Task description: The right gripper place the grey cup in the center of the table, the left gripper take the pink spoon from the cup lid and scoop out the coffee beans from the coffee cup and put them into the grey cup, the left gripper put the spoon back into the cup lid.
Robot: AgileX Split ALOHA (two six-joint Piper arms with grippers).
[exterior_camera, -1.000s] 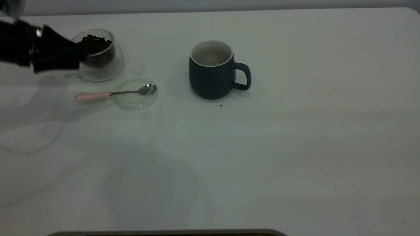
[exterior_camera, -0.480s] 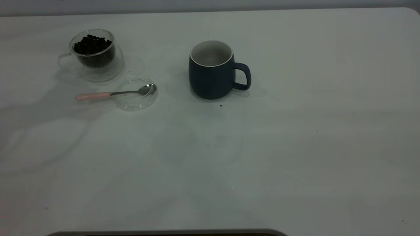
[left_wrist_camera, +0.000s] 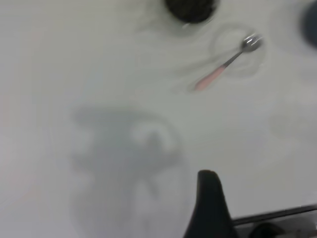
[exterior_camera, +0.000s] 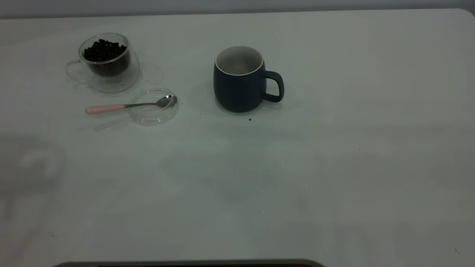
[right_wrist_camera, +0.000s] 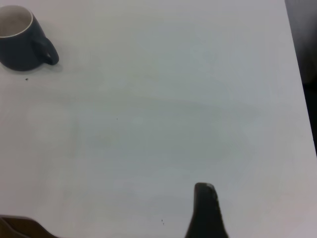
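The grey cup (exterior_camera: 239,79) stands upright near the table's (exterior_camera: 315,178) middle, handle to the right; it also shows in the right wrist view (right_wrist_camera: 20,42). The coffee cup (exterior_camera: 107,70) with coffee beans (exterior_camera: 104,50) sits at the far left. In front of it lies the cup lid (exterior_camera: 153,111), with the pink spoon (exterior_camera: 126,106) resting bowl-first on it and its handle pointing left. Neither gripper shows in the exterior view. A dark part of my left gripper (left_wrist_camera: 209,203) hovers over bare table, away from the spoon (left_wrist_camera: 220,72). My right gripper (right_wrist_camera: 205,210) hangs far from the cup.
A few dark specks (exterior_camera: 249,119) lie on the table just in front of the grey cup. The table's edge (right_wrist_camera: 297,74) runs along one side of the right wrist view. A dark strip (exterior_camera: 185,264) borders the table's near edge.
The left gripper, beside the coffee cup a second ago, has left the exterior view to the left. Its shadow has slid toward the near left. The cups, lid and spoon have not moved.
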